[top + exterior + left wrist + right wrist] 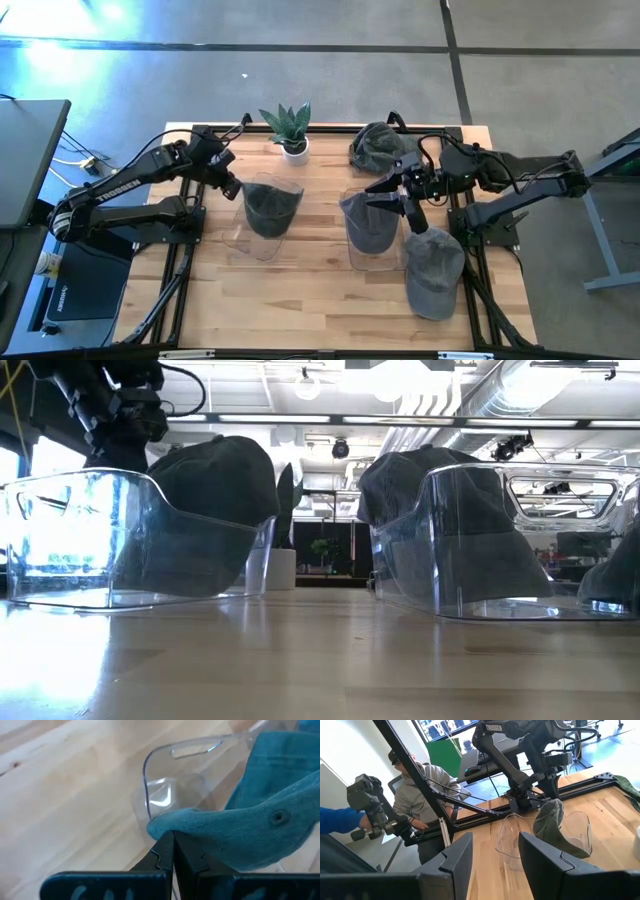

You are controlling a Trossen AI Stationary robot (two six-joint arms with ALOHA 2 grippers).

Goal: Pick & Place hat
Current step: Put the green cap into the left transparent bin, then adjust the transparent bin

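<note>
Pinching soft denim hat (260, 820) over glossy curved plastic stand (170, 785) — left hand (172, 857); right hand (495, 855) parted.

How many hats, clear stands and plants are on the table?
Hats: 4 (left stand, right stand, back edge, front right)
Clear stands: 2 (left, right)
Potted plants: 1
Total: 7

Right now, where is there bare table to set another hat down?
The widest bare wood is the front strip, below the left clear stand and left of the loose cap. A narrower lane runs between that stand and the right clear stand. The back is crowded: potted plant, another cap, and the right gripper, jaws open, over the right stand.
</note>
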